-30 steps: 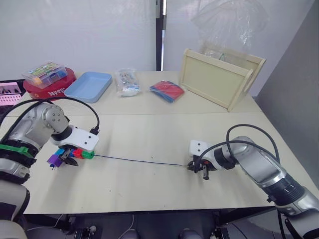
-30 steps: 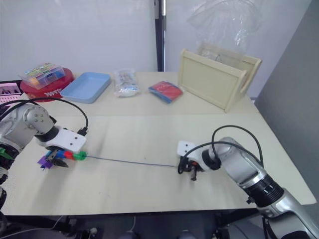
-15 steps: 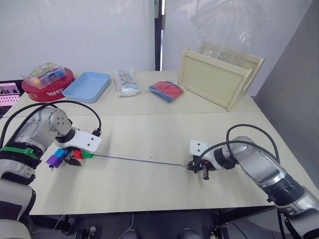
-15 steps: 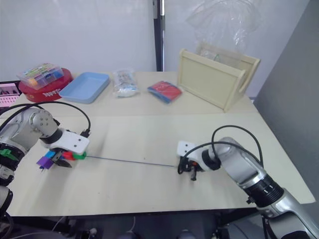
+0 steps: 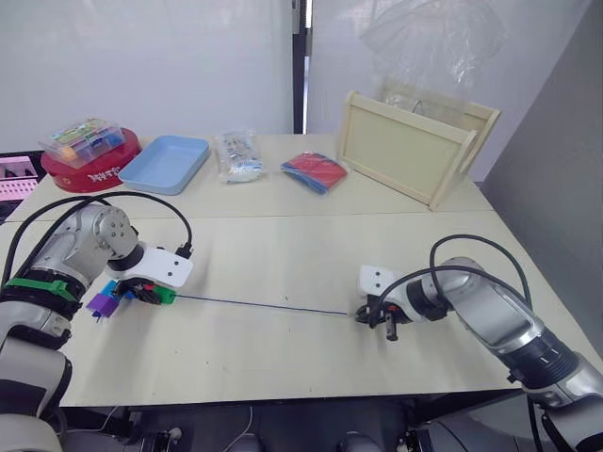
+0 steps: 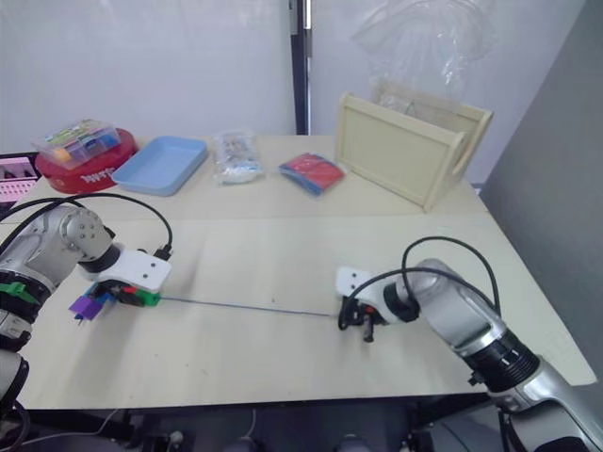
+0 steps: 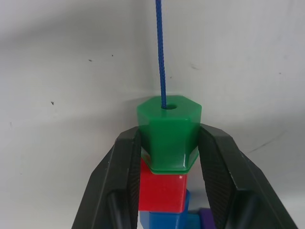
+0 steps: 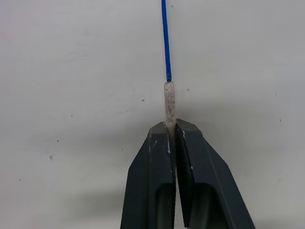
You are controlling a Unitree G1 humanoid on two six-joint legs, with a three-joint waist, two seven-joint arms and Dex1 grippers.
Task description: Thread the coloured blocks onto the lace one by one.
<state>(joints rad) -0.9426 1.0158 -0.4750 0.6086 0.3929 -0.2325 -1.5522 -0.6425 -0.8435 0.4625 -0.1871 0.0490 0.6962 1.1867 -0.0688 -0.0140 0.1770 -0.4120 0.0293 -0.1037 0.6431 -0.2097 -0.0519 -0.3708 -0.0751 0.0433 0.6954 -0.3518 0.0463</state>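
Observation:
The coloured blocks sit in a row on the lace (image 5: 264, 304) at the table's left: green (image 7: 167, 138) at the front, red (image 7: 163, 191) behind it, then blue (image 7: 164, 222), with purple (image 5: 99, 303) at the far end. My left gripper (image 7: 169, 136) is shut on the green block, one black finger against each side. The thin dark blue lace runs taut across the table to my right gripper (image 8: 170, 126), which is shut on the lace's pale stiff tip (image 8: 169, 100).
Along the back of the table stand a red round tin with a clear box of pieces (image 5: 89, 155), a light blue tray (image 5: 168, 162), a clear bag (image 5: 237, 155), a red-and-blue packet (image 5: 316, 172) and a wooden crate (image 5: 415, 146).
My left gripper's fingers have closed in from wide open onto the green block. The right gripper has stayed shut on the lace tip.

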